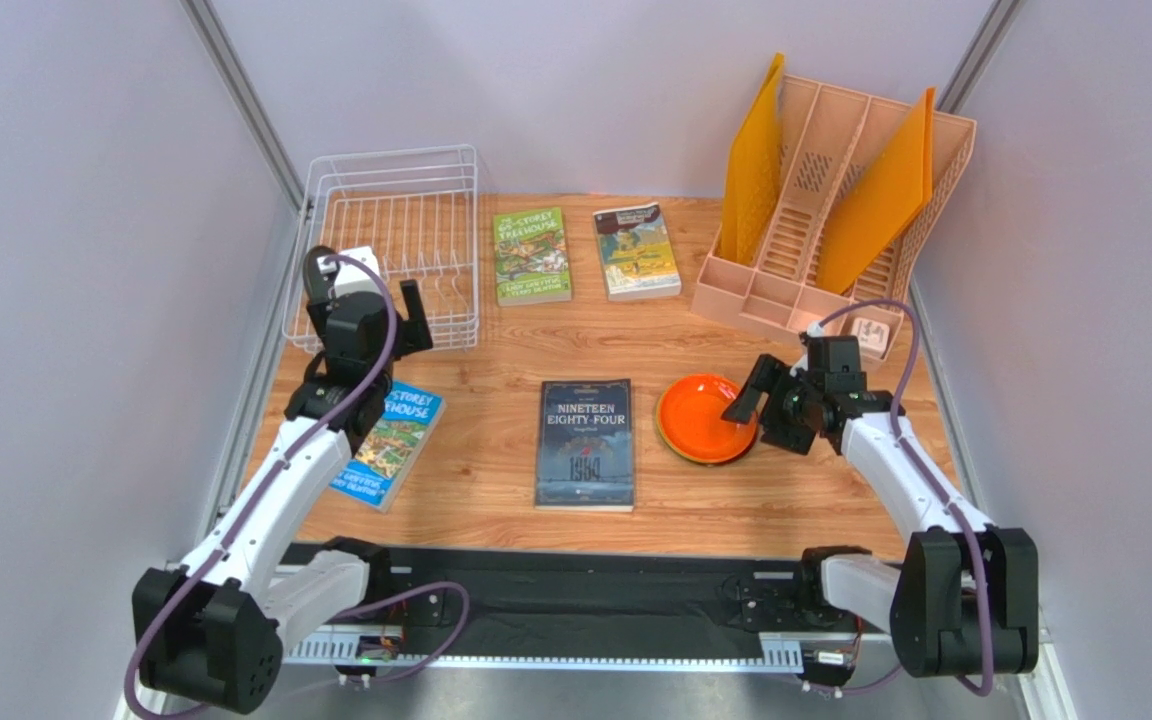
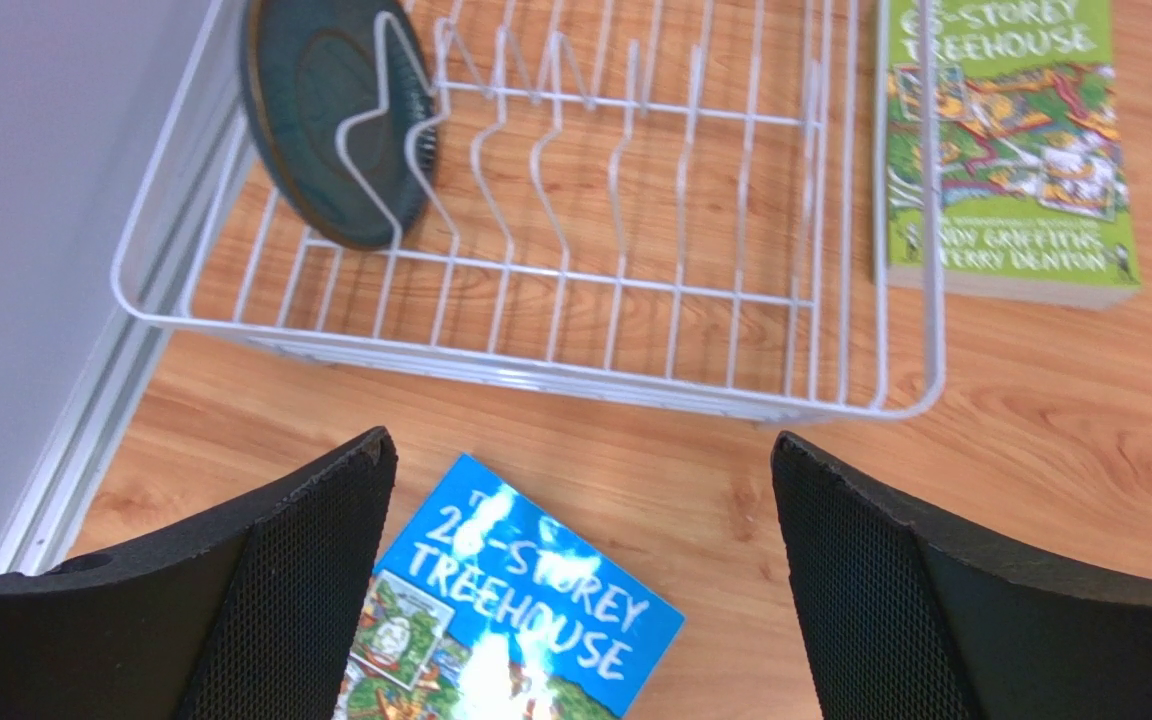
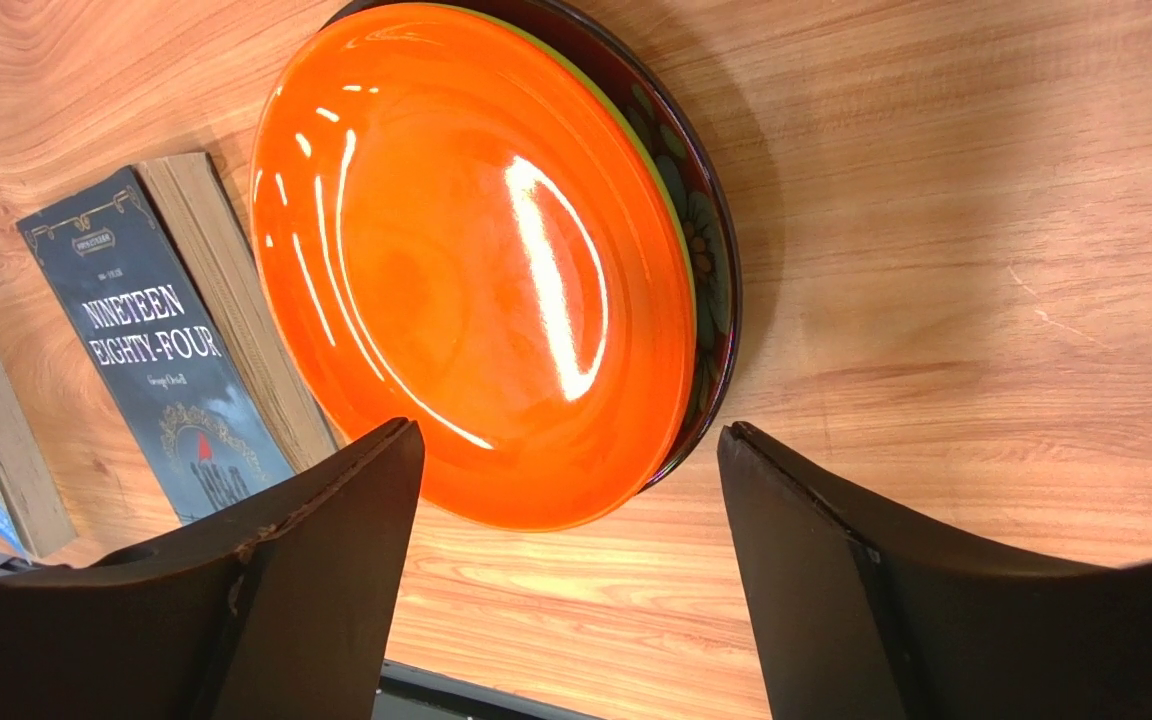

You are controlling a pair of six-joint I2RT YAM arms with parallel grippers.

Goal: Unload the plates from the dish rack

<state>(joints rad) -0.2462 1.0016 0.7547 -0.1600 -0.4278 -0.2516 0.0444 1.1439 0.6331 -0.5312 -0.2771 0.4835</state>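
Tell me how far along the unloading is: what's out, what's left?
Done: three plates sit stacked on the table, with the orange plate on top, the lime green plate showing as a rim beneath, and the dark red floral plate lowest. In hand: nothing; the left gripper and right gripper are open and empty. Left: the dark teal plate stands upright between tines in the dish rack.

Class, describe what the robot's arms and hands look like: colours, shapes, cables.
The left arm and right arm have white links, black joints and a mauve cable. The left hand and right hand each have two black wedge fingers.
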